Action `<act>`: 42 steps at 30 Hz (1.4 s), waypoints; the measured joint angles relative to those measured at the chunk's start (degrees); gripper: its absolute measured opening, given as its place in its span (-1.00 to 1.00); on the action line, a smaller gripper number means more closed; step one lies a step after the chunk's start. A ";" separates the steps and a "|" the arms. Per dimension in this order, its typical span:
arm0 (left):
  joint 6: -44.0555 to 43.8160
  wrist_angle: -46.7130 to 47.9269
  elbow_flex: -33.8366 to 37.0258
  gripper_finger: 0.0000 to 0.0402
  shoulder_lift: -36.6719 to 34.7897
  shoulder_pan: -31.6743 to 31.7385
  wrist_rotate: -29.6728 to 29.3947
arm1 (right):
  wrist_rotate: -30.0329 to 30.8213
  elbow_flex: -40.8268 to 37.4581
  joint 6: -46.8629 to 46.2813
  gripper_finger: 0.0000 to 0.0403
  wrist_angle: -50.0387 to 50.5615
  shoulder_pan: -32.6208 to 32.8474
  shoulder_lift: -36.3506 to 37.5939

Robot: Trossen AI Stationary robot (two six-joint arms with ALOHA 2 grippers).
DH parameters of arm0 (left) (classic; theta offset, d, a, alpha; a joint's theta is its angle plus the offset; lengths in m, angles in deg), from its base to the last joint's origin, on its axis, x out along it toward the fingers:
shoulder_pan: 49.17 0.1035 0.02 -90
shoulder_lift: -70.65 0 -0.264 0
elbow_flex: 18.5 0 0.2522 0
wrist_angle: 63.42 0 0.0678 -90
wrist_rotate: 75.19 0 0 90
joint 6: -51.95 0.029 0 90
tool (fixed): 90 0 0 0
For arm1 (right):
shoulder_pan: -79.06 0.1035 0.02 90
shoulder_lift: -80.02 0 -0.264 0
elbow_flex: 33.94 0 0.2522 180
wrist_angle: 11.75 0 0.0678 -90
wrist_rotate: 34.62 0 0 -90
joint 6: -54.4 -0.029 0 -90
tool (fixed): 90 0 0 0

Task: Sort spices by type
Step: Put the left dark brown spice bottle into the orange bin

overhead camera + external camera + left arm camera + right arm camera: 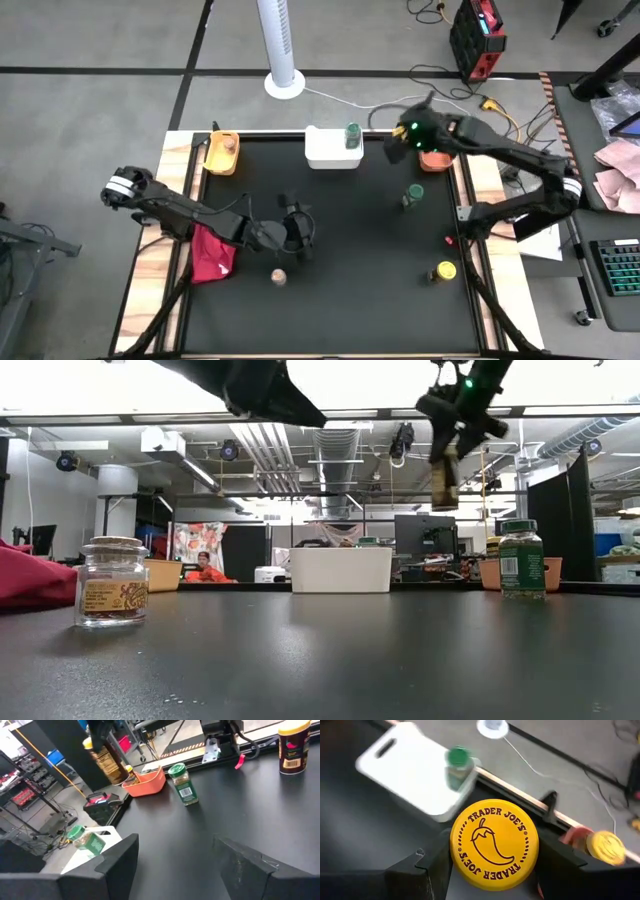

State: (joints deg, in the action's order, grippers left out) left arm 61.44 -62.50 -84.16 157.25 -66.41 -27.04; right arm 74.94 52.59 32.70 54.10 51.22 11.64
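1. High view: right hand (pixel 412 137) hangs at approx 1 o'clock of the worktop (pixel 340 300), just beside the orange tray (pixel 437 160), carrying a yellow-lid jar (hidden under the hand here). Judged: it's being brought to the tray that takes yellow lids. White tray (pixel 325 150) at 12 holds a green-lid jar (pixel 352 135); yellow tray (pixel 222 153) at 11 holds a brown-lid one (pixel 230 143). So it looks like one tray per type. Unsorted: a green-lid jar (pixel 413 195) at 2, a yellow-lid jar (pixel 444 271) at 4, a brown-lid jar (pixel 279 277) at 7. Left hand (pixel 297 230) near centre, w/ red cloth (pixel 212 252) at 9 beside its arm.

2. Low view: right hand (pixel 455 415) up high, pinching the jar (pixel 445 480), which hangs well clear of the worktop, prob. lifted to clear the tray wall. Brown-lid jar (pixel 111 582) and green-lid jar (pixel 521 558) stand upright; labels too small to read.

3. Left wrist view: left hand (pixel 182 865) spread, nothing between the fingers (pixel 120 862), off the surface. Judged: waiting. Green-lid jar (pixel 181 784) has a barcode label; no text legible.

4. Right wrist view: fingers (pixel 427 867) pressed on both sides of the held jar's yellow lid (pixel 494 845). Lid reads "TRADER JOE'S" twice round a chilli pepper drawing. Another yellow lid (pixel 606 845) lies in the orange tray.
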 joint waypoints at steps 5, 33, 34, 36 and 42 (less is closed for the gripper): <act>-1.67 4.63 0.02 0.17 -3.36 -0.94 -0.65 | -5.22 -5.56 1.59 0.08 -2.71 -8.66 4.31; -5.78 4.84 12.53 0.17 -28.72 -4.43 -3.27 | 0.47 -19.25 -2.30 0.08 -10.10 -21.20 9.46; -5.78 4.83 12.68 0.17 -29.34 -4.45 -3.27 | 1.68 -19.05 -2.43 0.08 -9.89 -21.15 8.65; -5.78 4.81 12.96 0.17 -30.17 -4.47 -3.26 | 2.60 -18.58 -2.95 0.08 -8.47 -21.09 7.10; -4.67 4.83 14.11 0.17 -31.82 -4.47 -3.24 | 5.50 -17.27 -4.36 0.08 -6.04 -20.53 3.79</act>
State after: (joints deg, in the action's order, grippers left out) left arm 56.77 -57.67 -70.06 125.43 -70.88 -30.29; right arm 80.45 35.32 28.34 48.06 30.69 15.43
